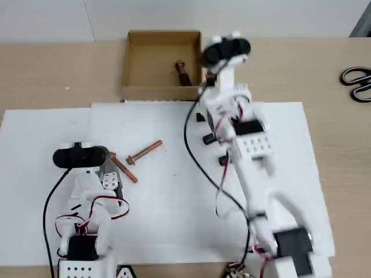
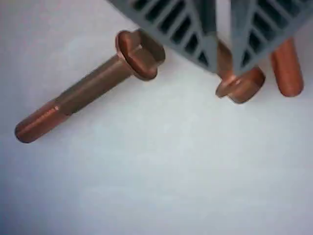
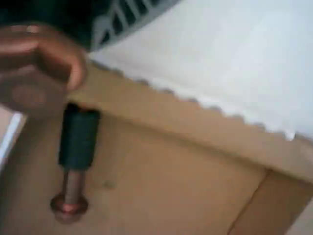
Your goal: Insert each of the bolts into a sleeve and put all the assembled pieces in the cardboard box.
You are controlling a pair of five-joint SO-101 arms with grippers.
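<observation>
Partly hidden: right gripper [image 1: 217, 61] at the rim of the brown cardboard box [image 1: 134, 63], its grip cannot be told past a blurred brown blob [image 3: 34, 68] | right wrist view resolves the boxed copper bolt [image 3: 68, 203] wearing a black sleeve [image 3: 78, 139] | left gripper [image 2: 225, 68] nearly shut and empty above a copper flanged bolt [image 2: 240, 84], shaft covered; loose copper bolt [image 2: 88, 93] beside it.

Bright, even light on the white sheet [image 1: 174, 220]; soft faint shadows under the bolts [image 2: 93, 88]; the cardboard box [image 3: 171, 186] interior looks dimmer
</observation>
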